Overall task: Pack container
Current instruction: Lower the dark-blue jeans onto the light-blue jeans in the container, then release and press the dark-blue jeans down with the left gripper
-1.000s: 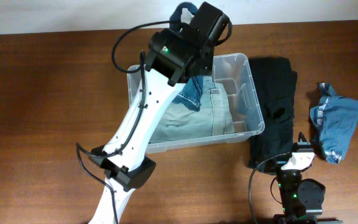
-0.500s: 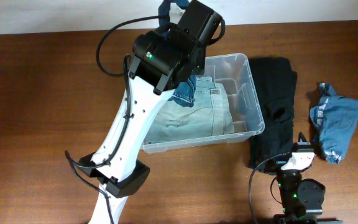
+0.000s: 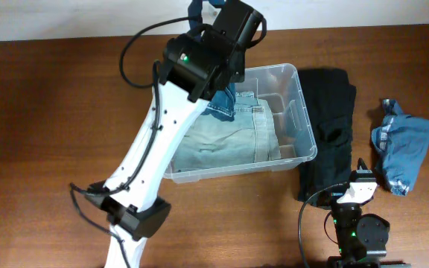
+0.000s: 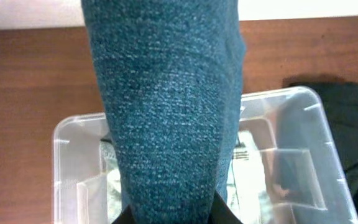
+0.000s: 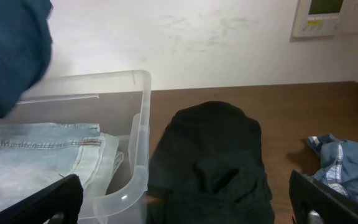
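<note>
Inspecting the container (image 3: 301,119), we find it at the middle of the counter (image 3: 58,112), toward the far side. A folded pair of pale jeans (image 3: 233,141) lies inside, filling the left and middle, and the right end shows bare plastic. Over its far-left part hangs a dark blue denim piece (image 4: 166,106), clamped in the left pincer (image 4: 168,219), whose jaws close on the cloth at the bottom edge of the left wrist view. Whether the cloth's lower end touches the pale jeans, we cannot tell. Just beside the container's right wall a black garment (image 3: 328,126) lies flat on the counter. Well to the right of that sits a crumpled blue garment (image 3: 402,145). The right pincer (image 5: 185,208) rests by the black garment's near end, jaws wide and holding nothing.
</note>
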Robot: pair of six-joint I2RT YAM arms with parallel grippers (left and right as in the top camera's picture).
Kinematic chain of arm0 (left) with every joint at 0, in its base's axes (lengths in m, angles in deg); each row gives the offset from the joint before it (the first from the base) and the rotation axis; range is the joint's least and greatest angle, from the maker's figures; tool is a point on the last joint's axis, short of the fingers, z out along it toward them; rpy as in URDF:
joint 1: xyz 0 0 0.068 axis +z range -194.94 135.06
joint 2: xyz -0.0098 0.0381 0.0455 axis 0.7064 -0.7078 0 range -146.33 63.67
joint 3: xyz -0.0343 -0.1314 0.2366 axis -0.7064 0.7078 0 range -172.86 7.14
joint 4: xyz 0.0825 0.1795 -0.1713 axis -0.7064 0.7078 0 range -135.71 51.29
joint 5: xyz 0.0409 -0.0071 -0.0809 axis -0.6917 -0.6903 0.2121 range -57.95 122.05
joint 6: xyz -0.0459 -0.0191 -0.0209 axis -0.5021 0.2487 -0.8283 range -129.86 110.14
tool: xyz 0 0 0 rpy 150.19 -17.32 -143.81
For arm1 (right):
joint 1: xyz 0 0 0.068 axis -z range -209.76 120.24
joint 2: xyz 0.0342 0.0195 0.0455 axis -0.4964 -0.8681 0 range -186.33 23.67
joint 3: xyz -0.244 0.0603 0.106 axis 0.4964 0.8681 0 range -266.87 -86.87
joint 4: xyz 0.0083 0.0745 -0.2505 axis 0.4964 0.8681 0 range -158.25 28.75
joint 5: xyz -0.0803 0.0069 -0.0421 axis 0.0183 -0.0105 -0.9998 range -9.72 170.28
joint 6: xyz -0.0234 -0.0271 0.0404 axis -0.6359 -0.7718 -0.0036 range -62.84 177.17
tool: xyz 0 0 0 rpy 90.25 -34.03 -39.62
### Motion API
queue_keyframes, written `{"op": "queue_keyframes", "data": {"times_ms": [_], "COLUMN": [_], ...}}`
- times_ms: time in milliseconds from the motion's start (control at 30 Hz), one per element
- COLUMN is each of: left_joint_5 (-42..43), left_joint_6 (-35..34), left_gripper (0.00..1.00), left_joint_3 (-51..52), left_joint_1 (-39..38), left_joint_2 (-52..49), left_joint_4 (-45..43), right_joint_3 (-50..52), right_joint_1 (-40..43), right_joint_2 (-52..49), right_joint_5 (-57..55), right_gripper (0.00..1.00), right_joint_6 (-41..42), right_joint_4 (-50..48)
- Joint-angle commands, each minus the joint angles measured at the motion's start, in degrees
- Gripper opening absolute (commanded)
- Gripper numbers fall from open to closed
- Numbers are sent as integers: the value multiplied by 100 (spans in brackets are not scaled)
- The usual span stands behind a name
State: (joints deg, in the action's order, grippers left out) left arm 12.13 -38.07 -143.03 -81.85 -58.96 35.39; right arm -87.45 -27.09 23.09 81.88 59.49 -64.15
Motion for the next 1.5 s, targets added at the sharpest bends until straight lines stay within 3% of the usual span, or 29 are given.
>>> {"op": "queue_keyframes", "data": {"times_ms": [0, 133, 267, 400, 667, 800, 867, 1067, 1300, 1333, 1400, 1433, 1467], "left_joint_5": [284, 1134, 2522, 3283, 3368, 3213, 2726, 2806, 3091, 3084, 3053, 3016, 3008], "left_joint_6": [-63, -111, -131, -131, -363, -621, -831, -1591, -1762, -1762, -1759, -1729, -1506], "left_gripper": [1, 1, 1, 0, 0, 1, 1, 0, 1, 5, 32, 62, 100], "left_joint_3": [1829, 3296, 3440, 3440, 3480, 4019, 4544, 5720, 6533, 6599, 6669, 6666, 6660], "left_joint_1": [72, 70, 70, 24, -619, -619, -619, -356, 208, 289, 479, 568, 739], "left_joint_2": [1088, 1606, 1641, 1786, 2203, 2197, 2197, 2197, 2199, 2199, 2199, 2199, 2223], "left_joint_4": [-1250, -2267, -2743, -3167, -3202, -3294, -3447, -3755, -3176, -3110, -2927, -2826, -2677], "right_joint_3": [26, 26, 26, 26, 26, 26, 26, 26, 26, 26, 26, 26, 26], "right_joint_1": [-4, -4, -4, -4, -4, -4, -4, -4, -4, -4, -4, -4, -4], "right_joint_2": [37, 37, 37, 37, 37, 37, 37, 37, 37, 37, 37, 37, 37], "right_joint_5": [33, 33, 33, 33, 33, 33, 33, 33, 33, 33, 33, 33, 33], "right_gripper": [99, 98, 98, 98, 98, 98, 98, 98, 98, 98, 98, 98, 98], "right_joint_6": [-39, -39, -39, -39, -39, -39, -39, -39, -39, -39, -39, -39, -39], "right_joint_4": [24, 24, 24, 24, 24, 24, 24, 24, 24, 24, 24, 24, 24]}}
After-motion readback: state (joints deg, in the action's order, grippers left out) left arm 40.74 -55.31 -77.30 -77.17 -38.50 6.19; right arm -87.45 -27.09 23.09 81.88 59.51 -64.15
